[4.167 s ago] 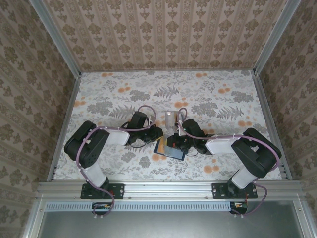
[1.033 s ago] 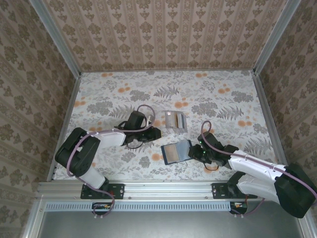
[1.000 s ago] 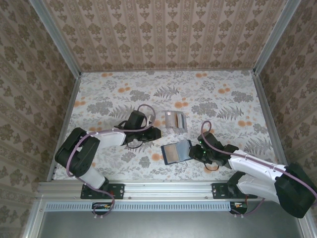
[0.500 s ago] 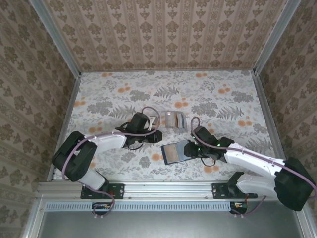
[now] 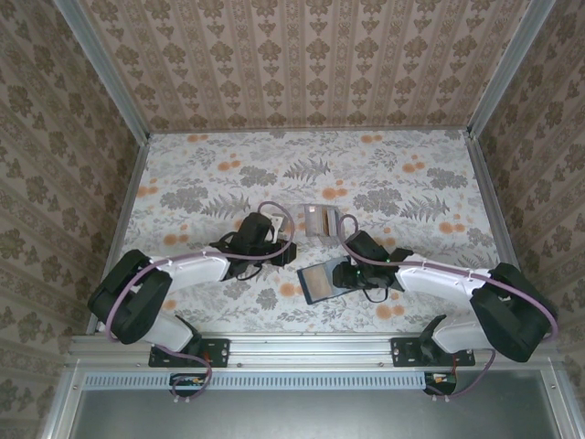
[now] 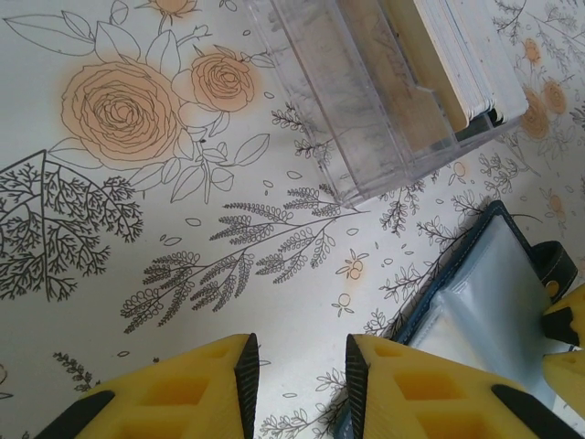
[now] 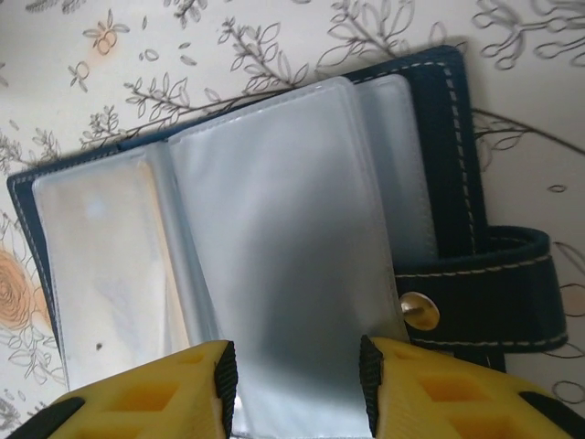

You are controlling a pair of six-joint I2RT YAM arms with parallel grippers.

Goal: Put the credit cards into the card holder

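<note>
The card holder (image 5: 317, 282) lies open on the table, dark navy with clear plastic sleeves (image 7: 274, 219) and a strap with a metal stud (image 7: 419, 311). My right gripper (image 7: 294, 357) stands open just over one sleeve, a finger on each side of its middle, at the holder's right end (image 5: 340, 273). The credit cards, one tan (image 6: 407, 64) and others whitish (image 6: 466, 55), stand in a clear slotted rack (image 6: 356, 119). My left gripper (image 6: 300, 352) is open over bare table left of the holder (image 6: 494, 293), with nothing between its fingers.
The clear rack (image 5: 320, 220) stands just beyond the holder, between the two wrists. Both arms meet at the table's middle. Papered walls and metal rails close the table on three sides, with free floral surface to the far left and right.
My right arm has moved rightward over the open holder and its jaws have widened. My left arm has risen slightly. The rack has stayed put.
</note>
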